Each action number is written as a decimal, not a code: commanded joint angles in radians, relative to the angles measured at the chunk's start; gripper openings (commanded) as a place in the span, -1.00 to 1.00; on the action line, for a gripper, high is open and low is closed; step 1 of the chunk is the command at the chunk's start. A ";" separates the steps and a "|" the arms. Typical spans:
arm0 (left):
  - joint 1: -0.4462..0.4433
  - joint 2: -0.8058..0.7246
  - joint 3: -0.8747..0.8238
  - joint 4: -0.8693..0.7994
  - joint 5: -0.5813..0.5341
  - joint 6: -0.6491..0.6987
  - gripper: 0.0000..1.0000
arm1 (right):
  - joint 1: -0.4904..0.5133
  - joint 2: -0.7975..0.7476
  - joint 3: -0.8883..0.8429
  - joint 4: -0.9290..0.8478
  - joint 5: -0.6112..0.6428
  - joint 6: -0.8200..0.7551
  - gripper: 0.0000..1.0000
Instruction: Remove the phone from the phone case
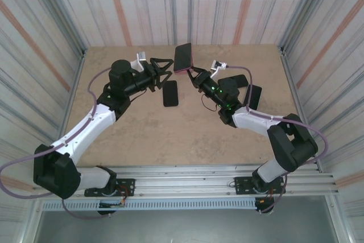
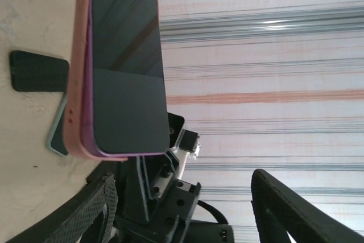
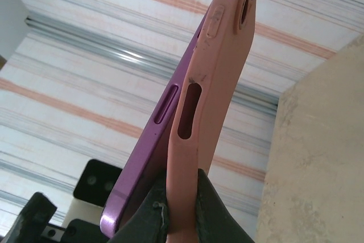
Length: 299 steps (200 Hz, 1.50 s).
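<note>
The phone (image 2: 128, 66) sits in its pink phone case (image 3: 199, 112), dark screen facing the left wrist camera. The whole thing is up in the air, standing roughly on end above the bench (image 1: 142, 135), just beyond the flat black phone (image 1: 170, 93) and a touch to its right. It's not fully seated though. In the right wrist view the purple side of the phone stands out from the case lip along one long edge, and the gap looks widest down at the gripped end. The case's camera cutout is at the top end.

The right pincer (image 3: 181, 209) is squeezed nearly closed, with its pads (image 3: 213, 214) pinching the bottom end of the case. I can't tell if the pad on the purple side is also pressing on the phone itself.

The left pincer (image 1: 165, 71) is spread wide with nothing in it. It sits just beyond the flat black phone and a bit to its left, pointed at the screen side, near the case but not touching as far as I can see. In its own camera the fingers (image 2: 284, 209) sit apart at the bottom of the shot, with the phone clear of both.

Off to the right of the flat black phone, well apart from it, a dark slab (image 1: 238, 81) lies on the bench partly under the right arm. A second dark slab (image 1: 253, 96) lies just past that one.
</note>
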<state>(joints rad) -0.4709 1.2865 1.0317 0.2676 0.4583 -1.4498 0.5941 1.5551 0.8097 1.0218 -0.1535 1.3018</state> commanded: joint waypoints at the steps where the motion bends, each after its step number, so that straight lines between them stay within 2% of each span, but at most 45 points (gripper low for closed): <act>1: -0.031 0.007 0.022 0.042 -0.071 -0.068 0.25 | 0.014 0.013 0.051 0.131 0.025 0.006 -1.00; 125: -0.048 0.091 0.025 0.157 -0.116 -0.130 0.11 | 0.038 0.033 0.059 0.176 0.032 -0.009 -1.00; 180: -0.073 0.091 0.036 0.123 -0.221 -0.157 0.08 | 0.056 0.038 0.051 0.206 0.043 -0.034 -1.00; 231: -0.102 0.097 0.067 0.121 -0.347 -0.212 -0.16 | 0.068 0.047 0.045 0.239 0.066 -0.050 -1.00; 251: -0.105 0.102 0.102 0.122 -0.355 -0.205 -0.24 | 0.069 0.052 0.045 0.243 0.065 -0.052 -1.00; 299: -0.112 0.090 0.116 0.131 -0.369 -0.210 -0.68 | 0.070 0.068 0.057 0.251 0.066 -0.045 -1.00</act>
<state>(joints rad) -0.5793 1.3849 1.1034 0.3634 0.1410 -1.6638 0.6506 1.6077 0.8288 1.2045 -0.0788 1.2903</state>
